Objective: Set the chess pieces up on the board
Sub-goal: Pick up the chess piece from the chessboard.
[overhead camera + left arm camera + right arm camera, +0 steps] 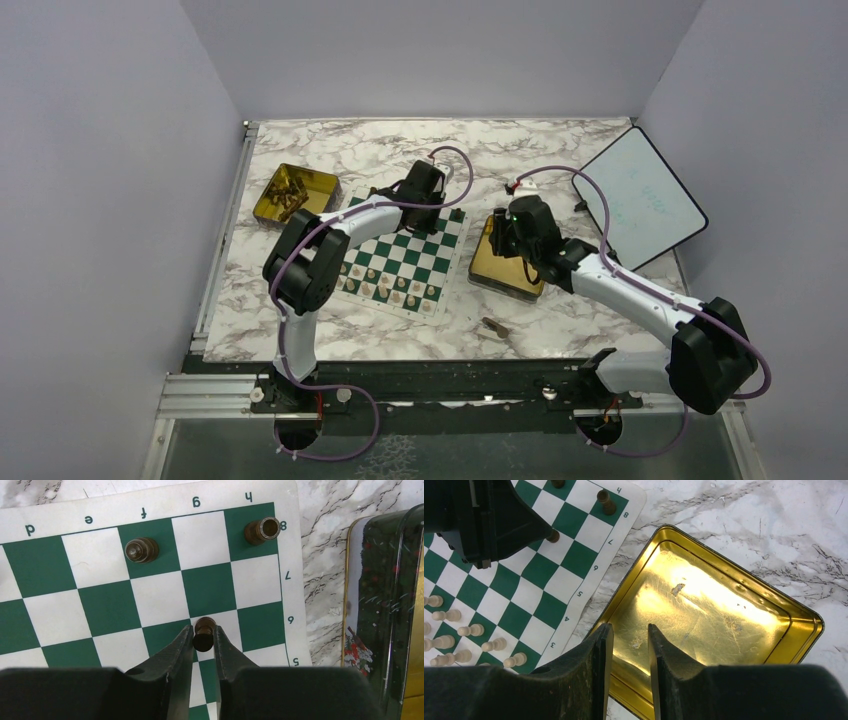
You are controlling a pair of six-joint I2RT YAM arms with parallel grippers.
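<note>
Left wrist view: the left gripper (203, 632) pinches a dark piece (204, 625) at lower middle, on the board (105, 605). A weak pinch could tip it. The right gripper (629, 630), part open, holds nothing

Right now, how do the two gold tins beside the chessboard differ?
The left tin holds a heap of dark brown pieces; the right tin shows only bare shiny bottom. The left tin lies off the board's far left corner; the right tin lies along its right edge. The right gripper hangs over the right tin; none is over the left tin. Both are gold, rectangular, lidless.
</note>
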